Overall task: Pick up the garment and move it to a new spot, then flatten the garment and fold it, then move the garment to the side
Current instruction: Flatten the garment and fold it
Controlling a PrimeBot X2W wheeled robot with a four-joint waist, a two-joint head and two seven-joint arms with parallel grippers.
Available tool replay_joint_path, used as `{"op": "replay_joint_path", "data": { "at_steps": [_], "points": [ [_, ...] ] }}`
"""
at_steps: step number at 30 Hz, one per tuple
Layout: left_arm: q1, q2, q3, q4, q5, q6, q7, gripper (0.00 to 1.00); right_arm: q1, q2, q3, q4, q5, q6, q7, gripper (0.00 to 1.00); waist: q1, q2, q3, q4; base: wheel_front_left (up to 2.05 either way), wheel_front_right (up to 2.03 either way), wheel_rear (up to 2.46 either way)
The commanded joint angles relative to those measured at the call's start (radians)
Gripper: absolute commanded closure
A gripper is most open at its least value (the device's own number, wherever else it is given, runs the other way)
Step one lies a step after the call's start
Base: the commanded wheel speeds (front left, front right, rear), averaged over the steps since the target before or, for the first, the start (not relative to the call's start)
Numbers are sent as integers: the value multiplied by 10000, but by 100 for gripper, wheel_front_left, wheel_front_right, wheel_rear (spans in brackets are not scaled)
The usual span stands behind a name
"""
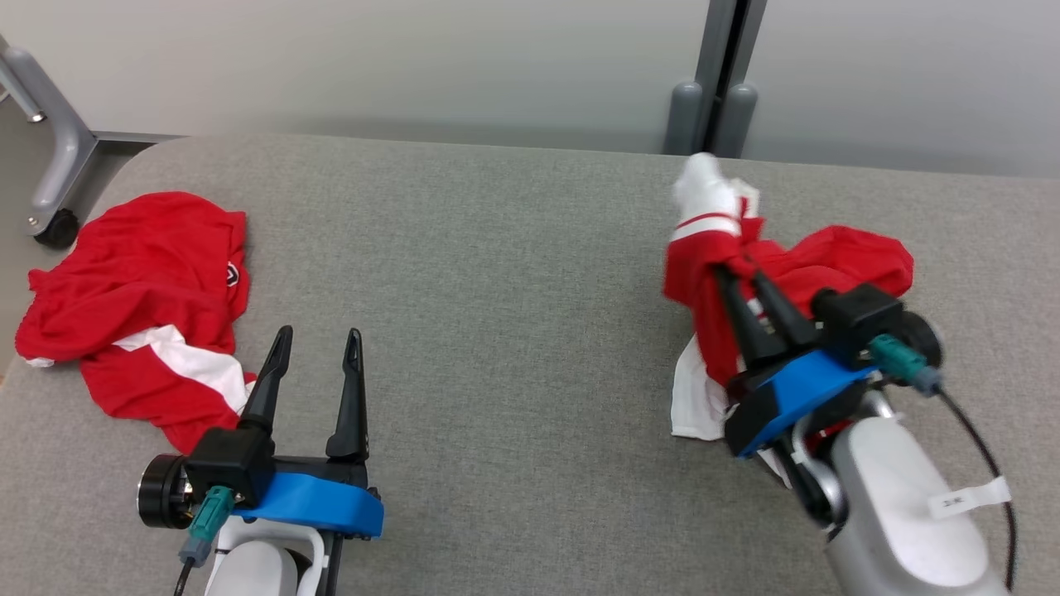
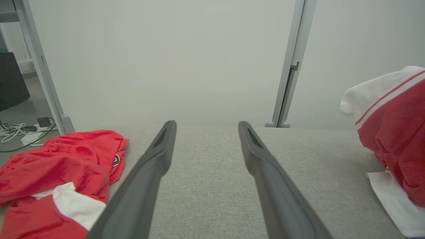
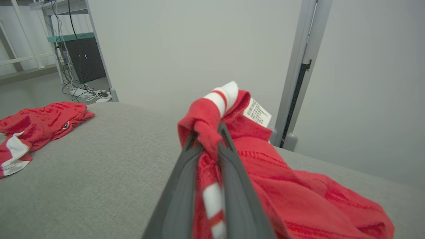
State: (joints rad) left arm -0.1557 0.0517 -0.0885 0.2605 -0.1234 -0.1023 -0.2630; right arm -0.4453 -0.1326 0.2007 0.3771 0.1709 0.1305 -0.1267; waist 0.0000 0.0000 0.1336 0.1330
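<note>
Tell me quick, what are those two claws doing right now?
Left gripper: open, holding nothing.
Right gripper: shut on the red and white garment.

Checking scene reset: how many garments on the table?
2. The left garment lies crumpled at the table's left edge; the right garment, far right, is pinched in the right tool.

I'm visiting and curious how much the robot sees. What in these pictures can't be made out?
Label on the held garment, right wrist view: print too small to read.
Badge on the other garment, head view: too small to identify.
Tips of the right gripper, head view: buried in fabric.
Held garment, left wrist view: cut off by the right edge.
Other garment, left wrist view: cut off at the bottom-left corner.
</note>
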Motion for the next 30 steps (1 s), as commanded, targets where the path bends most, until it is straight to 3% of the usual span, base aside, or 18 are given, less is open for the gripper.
{"op": "replay_joint_path", "data": {
  "at_steps": [1,7,13,15,21,30],
  "points": [
    [-88,-16,-36,2,-66,51,-27,0,114,167,362,-82,107,6,44,100,0,0,53,116,0,0,0],
    [-137,-20,-190,22,-220,121,-27,0,99,733,2347,427,509,5,-45,100,0,0,116,552,0,0,0],
    [-115,-19,-339,72,-343,234,-27,0,30,813,4053,1129,1683,6,-455,100,0,0,163,785,0,0,0],
    [-93,-23,-324,67,-371,287,-27,0,-87,808,4399,1226,2066,6,-649,0,0,0,176,750,0,0,0],
    [41,-20,-100,45,-262,304,-27,0,-449,809,3837,1576,1982,6,-1149,0,0,0,73,277,0,0,0],
    [290,-16,38,14,-68,242,-27,0,436,519,1059,531,628,6,-1378,0,0,0,-246,-451,0,0,0]
  ]
}}
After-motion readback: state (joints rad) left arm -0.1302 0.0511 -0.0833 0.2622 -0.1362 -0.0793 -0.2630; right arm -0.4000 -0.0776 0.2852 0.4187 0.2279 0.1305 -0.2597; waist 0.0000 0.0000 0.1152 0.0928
